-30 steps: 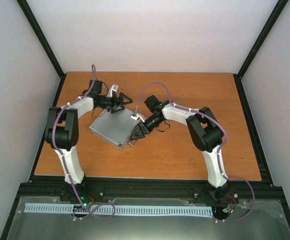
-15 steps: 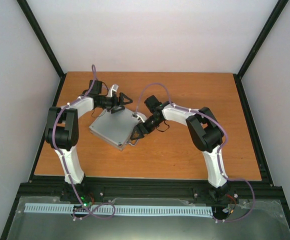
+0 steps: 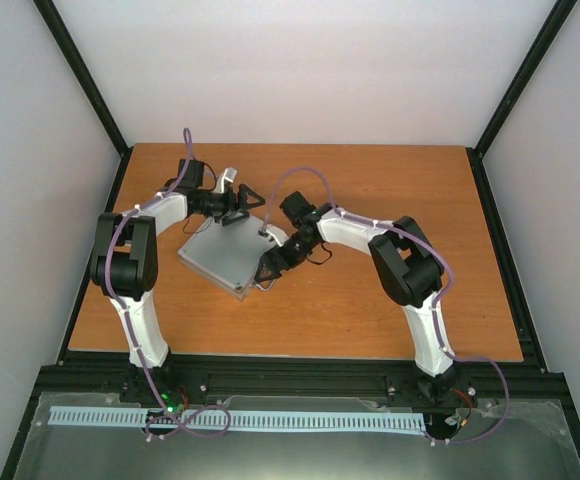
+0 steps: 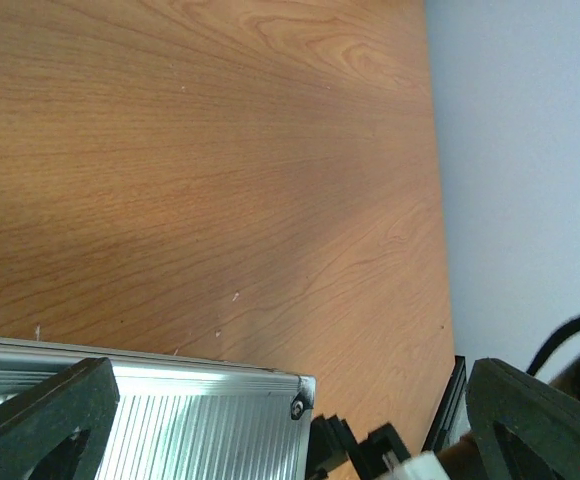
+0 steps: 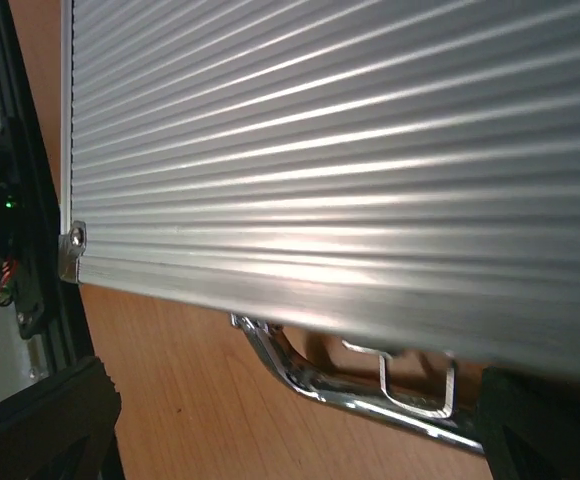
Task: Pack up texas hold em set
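The silver ribbed aluminium briefcase (image 3: pixel 218 258) lies flat and closed on the table. My left gripper (image 3: pixel 242 204) is open at its far corner, and that corner (image 4: pixel 295 400) sits between the black fingers (image 4: pixel 50 420). My right gripper (image 3: pixel 268 268) is open at the case's right edge. In the right wrist view the lid (image 5: pixel 320 150) fills the frame, and a chrome handle (image 5: pixel 370 385) sticks out from its edge above the wood, between my fingers (image 5: pixel 40 420). Chips, card decks and dice are out of view.
The wooden table (image 3: pixel 390 300) is bordered by a black frame (image 3: pixel 495 230) and white walls. The table's far edge and the wall show in the left wrist view (image 4: pixel 440 250). Cables loop over both arms.
My right gripper has shifted a little left and nearer along the case's right edge. The left gripper and the case have not moved.
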Controlling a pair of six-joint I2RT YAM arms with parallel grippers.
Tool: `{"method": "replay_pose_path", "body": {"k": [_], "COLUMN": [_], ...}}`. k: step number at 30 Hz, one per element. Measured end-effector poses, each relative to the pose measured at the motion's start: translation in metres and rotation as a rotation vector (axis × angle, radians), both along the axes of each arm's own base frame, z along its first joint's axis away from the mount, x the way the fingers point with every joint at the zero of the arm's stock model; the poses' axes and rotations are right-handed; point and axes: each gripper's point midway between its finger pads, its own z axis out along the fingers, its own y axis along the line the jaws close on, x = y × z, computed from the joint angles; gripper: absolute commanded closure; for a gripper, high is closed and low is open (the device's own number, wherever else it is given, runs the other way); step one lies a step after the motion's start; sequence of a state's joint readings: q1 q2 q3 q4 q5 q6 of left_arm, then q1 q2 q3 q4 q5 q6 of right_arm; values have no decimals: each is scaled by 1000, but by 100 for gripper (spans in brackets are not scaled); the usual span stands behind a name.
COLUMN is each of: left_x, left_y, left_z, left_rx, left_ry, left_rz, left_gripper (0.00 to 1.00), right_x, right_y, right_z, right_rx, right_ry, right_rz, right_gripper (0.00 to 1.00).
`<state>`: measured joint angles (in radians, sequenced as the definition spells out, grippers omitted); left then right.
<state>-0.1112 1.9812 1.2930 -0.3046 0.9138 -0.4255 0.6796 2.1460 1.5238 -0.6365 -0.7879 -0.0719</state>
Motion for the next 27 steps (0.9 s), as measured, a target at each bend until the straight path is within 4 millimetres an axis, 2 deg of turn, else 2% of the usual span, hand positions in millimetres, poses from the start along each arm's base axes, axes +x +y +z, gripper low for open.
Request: {"method": "replay_pose_path", "body": {"k": [4,11,17,22,27], "left_x": [2,4,7,8,10], "left_y": [0,1,3,3,4], "left_z": [0,-1,-1,-1,-1], "left_rx": [2,18,27,30,33], "left_ry": [-6,-31,-48,-56,-65], "left_rz": [-2,-3,0,-1,1], "left_gripper": [0,0,0,0,0], "right_x": [-7,-3,6,9,3], "right_y": [18,26,24,23,29], "right_z": [-9,-14,-20,-21,-15], "right_rx": [-30,-119,-161,-125,-8], "right_ry": [-62,-152,-275,-325,-247], "right_rz": [23,-28,-111,-134,-104], "right_gripper": [1,1,1,0,1]}}
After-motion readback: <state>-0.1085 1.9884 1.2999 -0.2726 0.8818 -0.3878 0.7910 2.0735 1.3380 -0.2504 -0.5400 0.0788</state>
